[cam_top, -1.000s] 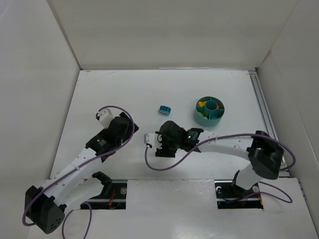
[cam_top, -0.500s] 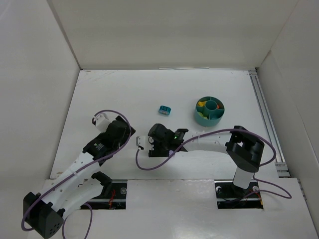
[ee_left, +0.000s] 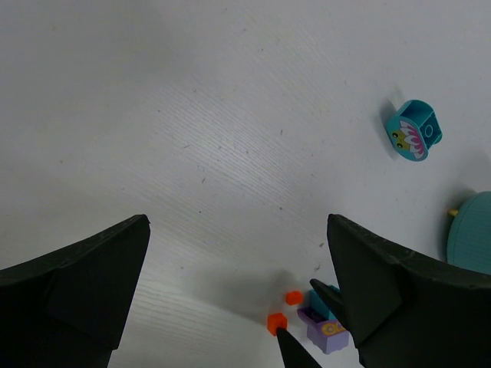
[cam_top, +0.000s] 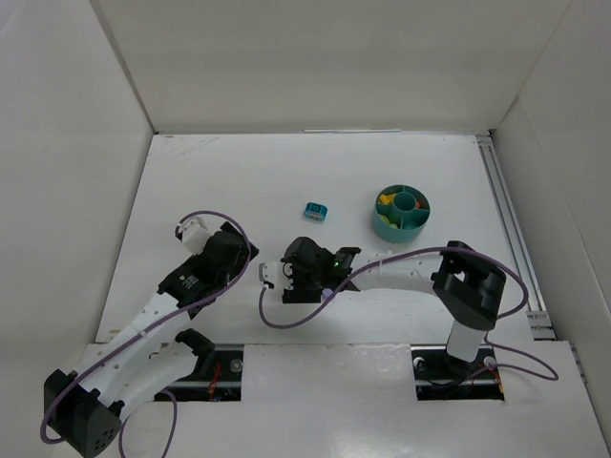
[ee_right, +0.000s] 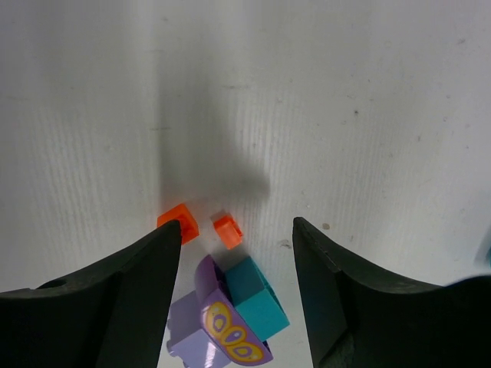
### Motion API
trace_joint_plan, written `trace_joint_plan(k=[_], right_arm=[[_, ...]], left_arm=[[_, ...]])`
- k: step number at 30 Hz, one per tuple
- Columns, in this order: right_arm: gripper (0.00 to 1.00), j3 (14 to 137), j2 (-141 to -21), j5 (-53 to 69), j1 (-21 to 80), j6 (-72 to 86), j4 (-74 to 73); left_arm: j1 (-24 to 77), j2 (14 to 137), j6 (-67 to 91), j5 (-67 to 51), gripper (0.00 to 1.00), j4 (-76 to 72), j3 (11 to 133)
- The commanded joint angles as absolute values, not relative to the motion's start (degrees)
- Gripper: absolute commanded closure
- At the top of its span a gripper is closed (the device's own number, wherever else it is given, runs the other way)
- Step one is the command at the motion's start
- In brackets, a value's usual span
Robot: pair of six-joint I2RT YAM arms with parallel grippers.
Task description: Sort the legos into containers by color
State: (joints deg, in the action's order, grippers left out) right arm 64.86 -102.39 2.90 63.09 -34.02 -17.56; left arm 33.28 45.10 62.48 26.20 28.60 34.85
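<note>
Four small legos lie together on the white table: two orange-red bricks (ee_right: 178,221) (ee_right: 228,229), a teal brick (ee_right: 257,299) and a purple brick (ee_right: 222,326) with a yellow pattern. My right gripper (ee_right: 236,230) hangs open right over them, its left fingertip at the edge of one orange brick. The top view hides most of this cluster under the right gripper (cam_top: 301,284). Another teal lego (cam_top: 316,210) with a printed face lies apart, further back. The teal bowl (cam_top: 401,212) holds several coloured bricks. My left gripper (ee_left: 238,238) is wide open and holds nothing, to the left of the cluster.
White walls enclose the table on three sides. A metal rail (cam_top: 504,219) runs along the right edge past the bowl. The right arm's purple cable (cam_top: 286,320) loops over the table near its gripper. In the left wrist view the bowl's rim (ee_left: 472,241) shows at the right.
The right gripper has moved left and slightly nearer, and its elbow swung left. The left gripper drew back a little to the left. The teal lego and bowl have not moved.
</note>
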Motion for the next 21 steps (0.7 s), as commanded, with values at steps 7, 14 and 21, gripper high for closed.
trace_joint_plan(k=[7, 14, 21], right_arm=[[0.34, 62.1, -95.6, 10.3, 63.5, -34.3, -16.0], [0.34, 60.2, -93.8, 11.6, 63.5, -34.3, -15.5], [0.37, 57.2, -95.0, 11.6, 66.3, -35.9, -14.8]], left_arm=[[33.0, 44.2, 62.4, 27.7, 0.00, 29.4, 34.4], [33.0, 44.7, 62.4, 27.7, 0.00, 28.8, 34.4], [33.0, 44.7, 61.9, 27.7, 0.00, 28.3, 34.4]])
